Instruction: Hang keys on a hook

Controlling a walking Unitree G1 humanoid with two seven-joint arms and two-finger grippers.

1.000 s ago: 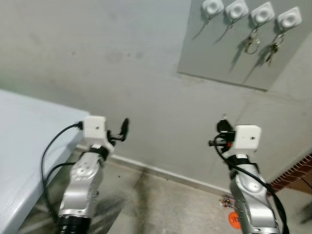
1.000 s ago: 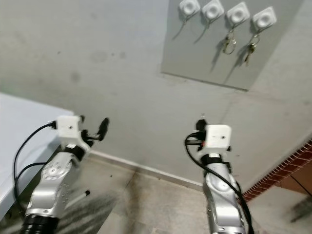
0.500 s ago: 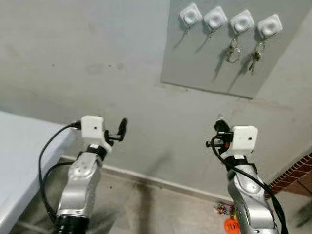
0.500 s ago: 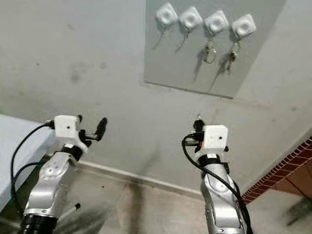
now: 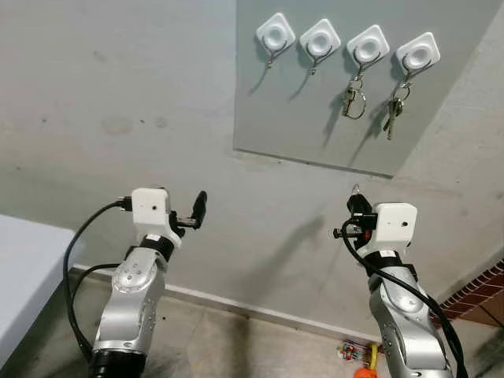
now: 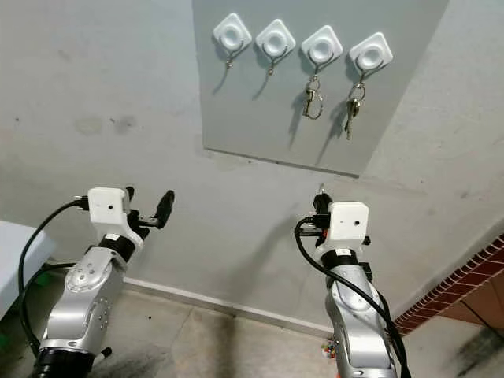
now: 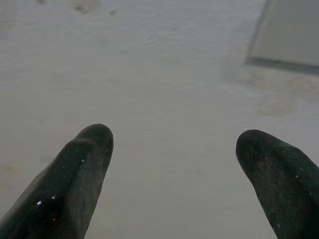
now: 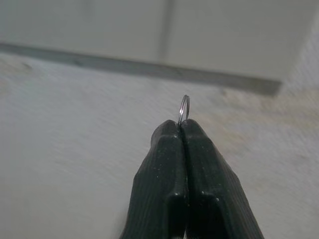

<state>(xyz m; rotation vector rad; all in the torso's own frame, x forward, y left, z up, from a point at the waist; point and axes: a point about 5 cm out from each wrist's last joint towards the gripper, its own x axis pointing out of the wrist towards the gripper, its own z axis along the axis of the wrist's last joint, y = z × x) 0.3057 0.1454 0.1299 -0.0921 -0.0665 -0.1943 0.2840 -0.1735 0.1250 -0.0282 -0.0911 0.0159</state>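
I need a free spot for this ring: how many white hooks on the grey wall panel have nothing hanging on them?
2: the leftmost white square hook and the second white square hook. The third and fourth hold keys.

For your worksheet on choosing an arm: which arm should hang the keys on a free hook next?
The right. Its pincer is shut on the key ring, below the board with two bare hooks. The left pincer is open and holds nothing.
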